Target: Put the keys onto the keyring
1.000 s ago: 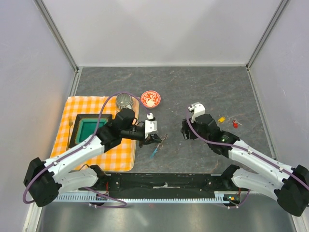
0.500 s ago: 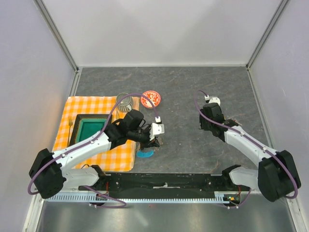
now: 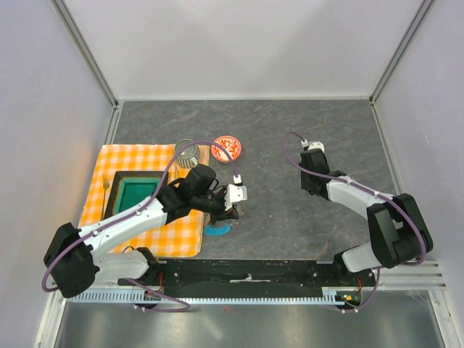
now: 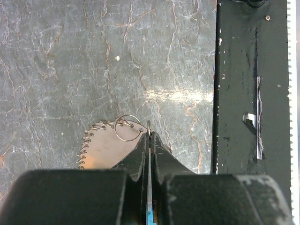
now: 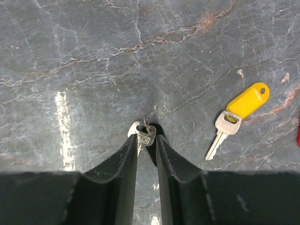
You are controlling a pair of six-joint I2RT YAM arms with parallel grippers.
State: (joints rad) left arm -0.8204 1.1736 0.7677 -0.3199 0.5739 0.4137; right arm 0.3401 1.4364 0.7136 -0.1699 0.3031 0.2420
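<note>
The left hand is fully closed. Its fingers are pressed together on a thin blue sliver, judged to be the blue tag of the keyring. The keyring sits on the near side of the red bowl, almost straight toward the arm bases, with its fringed edge and one wire loop showing just past the fingertips.

The right hand is well to the right of the red bowl and slightly nearer the bases. Its fingers stand a narrow gap apart, low over the surface, with the head of a small grey key between the tips. Whether the key is clamped cannot be told.

A yellow key lies flat, farther right from the bowl than the grey key.

Risks:
- The grey key sits at the very tips, so closing could pivot it or squeeze it out.
- The tag grip is thin, so the keyring could swing during threading.
- A sideways sweep could knock the yellow key.
</note>
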